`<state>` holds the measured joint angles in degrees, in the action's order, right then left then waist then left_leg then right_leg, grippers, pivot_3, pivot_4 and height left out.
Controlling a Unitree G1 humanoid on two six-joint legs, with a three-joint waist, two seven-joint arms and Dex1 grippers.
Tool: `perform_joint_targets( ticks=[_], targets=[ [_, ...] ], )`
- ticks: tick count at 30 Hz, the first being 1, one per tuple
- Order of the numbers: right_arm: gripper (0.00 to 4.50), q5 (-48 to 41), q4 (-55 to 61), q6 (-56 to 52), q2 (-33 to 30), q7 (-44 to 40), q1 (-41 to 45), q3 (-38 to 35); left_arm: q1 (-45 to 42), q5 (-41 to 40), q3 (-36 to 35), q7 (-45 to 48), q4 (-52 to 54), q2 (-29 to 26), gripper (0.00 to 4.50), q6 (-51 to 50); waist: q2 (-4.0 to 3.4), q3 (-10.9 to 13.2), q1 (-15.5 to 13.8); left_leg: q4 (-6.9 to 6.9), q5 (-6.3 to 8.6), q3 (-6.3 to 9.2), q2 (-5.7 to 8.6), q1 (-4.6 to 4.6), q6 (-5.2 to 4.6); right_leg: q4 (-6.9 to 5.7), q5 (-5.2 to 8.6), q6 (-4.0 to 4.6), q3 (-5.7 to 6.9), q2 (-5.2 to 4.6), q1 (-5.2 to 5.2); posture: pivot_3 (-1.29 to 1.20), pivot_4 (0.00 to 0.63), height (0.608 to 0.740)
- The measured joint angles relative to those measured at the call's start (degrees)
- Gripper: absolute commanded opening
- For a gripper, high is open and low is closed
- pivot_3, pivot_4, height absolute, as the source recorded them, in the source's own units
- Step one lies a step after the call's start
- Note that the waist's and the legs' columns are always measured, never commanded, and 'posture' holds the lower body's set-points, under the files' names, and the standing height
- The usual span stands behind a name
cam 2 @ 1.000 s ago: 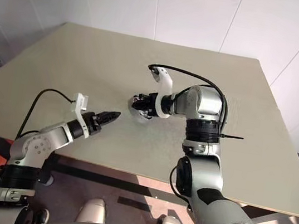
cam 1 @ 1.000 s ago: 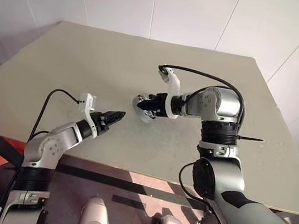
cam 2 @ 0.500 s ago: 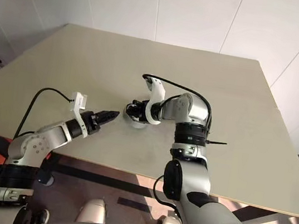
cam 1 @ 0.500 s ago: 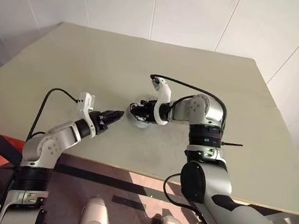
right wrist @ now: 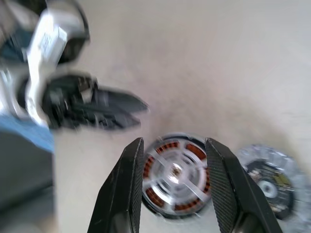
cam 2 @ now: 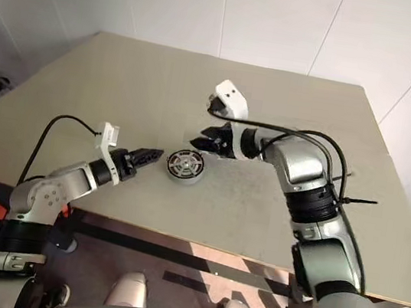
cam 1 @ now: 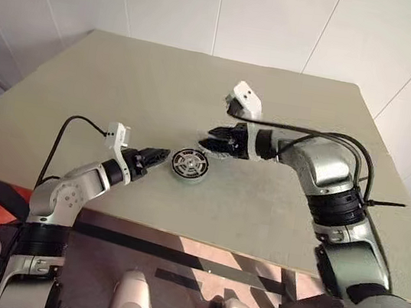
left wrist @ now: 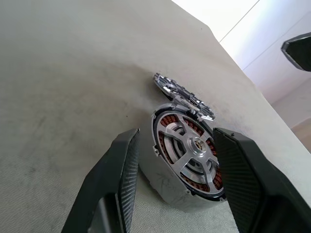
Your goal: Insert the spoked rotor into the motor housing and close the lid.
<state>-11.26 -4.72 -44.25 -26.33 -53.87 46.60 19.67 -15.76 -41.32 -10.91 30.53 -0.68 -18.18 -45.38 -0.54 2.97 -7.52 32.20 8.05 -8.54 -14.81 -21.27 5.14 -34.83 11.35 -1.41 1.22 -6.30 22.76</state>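
Motor housing (cam 1: 189,165) sits on the broad tan desk (cam 1: 121,95), with the spoked rotor (left wrist: 187,158) apparently already seated in it, silvery spokes showing over the copper windings. It lies just off the tips of the left claw (cam 1: 158,156), whose black fingers stand apart and empty on either side of it, probably ready to steady it. The right claw (cam 1: 217,144) hovers just above and beyond, its fingers parted and holding nothing. The lid (right wrist: 269,182) lies flat just beside the housing, within the right claw's easy reach for closing.
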Motion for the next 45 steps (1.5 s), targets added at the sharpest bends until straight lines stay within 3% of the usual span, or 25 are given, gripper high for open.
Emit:
perform_joint_targets(
  ticks=[1,4,11,17,28,45],
  targets=[
    [2.2,4.0,-3.6,8.0,-2.0,-2.0,-0.2,4.3,-0.2,0.0,0.2,0.1,-0.4,0.2,2.53,0.0,0.0,0.0,0.2,0.02,0.0,0.0,-0.01,0.0,0.0,-0.04,0.0,-0.01,-0.01,0.01,0.05,0.0,0.0,0.74],
    [2.2,8.8,-10.0,18.6,-2.6,-5.1,-0.6,8.4,-0.6,0.1,0.6,0.3,-1.0,0.4,2.53,0.0,0.0,0.0,0.9,0.12,0.05,-0.02,-0.01,-0.1,-0.11,-0.23,-0.01,0.02,-0.06,0.02,0.27,0.0,0.0,0.74],
    [2.2,13.2,-12.2,30.3,-1.4,-10.3,-0.9,11.2,-0.8,0.2,0.7,0.2,-1.2,0.4,2.53,0.2,0.01,0.0,1.7,0.53,0.27,-0.01,-0.02,-0.3,-0.48,-0.35,-0.03,0.09,-0.05,-0.01,0.28,0.0,0.0,0.74],
    [2.2,14.8,-13.2,33.3,0.7,-11.6,-1.4,11.4,0.6,0.2,0.3,0.1,-1.2,0.4,2.53,0.2,0.01,0.0,2.0,0.63,0.29,0.0,-0.03,-0.26,-0.52,-0.49,-0.03,0.1,-0.06,-0.02,0.27,0.0,0.0,0.74],
    [2.2,20.1,-27.7,40.0,6.0,-8.7,2.0,11.4,0.5,0.9,0.3,-0.3,-1.1,0.7,2.53,0.4,0.02,0.0,2.2,0.82,0.29,0.0,-0.04,-0.22,-0.52,-0.73,-0.03,0.1,-0.1,-0.04,0.27,0.0,0.0,0.74],
    [2.2,29.1,-26.0,51.6,4.3,-7.0,1.0,13.3,0.5,1.2,0.3,-0.7,-1.1,1.0,2.53,0.4,0.02,0.0,2.2,0.81,0.32,0.0,-0.04,-0.27,-0.56,-0.66,-0.02,0.11,-0.09,-0.04,0.29,0.0,0.0,0.74]
  ],
)
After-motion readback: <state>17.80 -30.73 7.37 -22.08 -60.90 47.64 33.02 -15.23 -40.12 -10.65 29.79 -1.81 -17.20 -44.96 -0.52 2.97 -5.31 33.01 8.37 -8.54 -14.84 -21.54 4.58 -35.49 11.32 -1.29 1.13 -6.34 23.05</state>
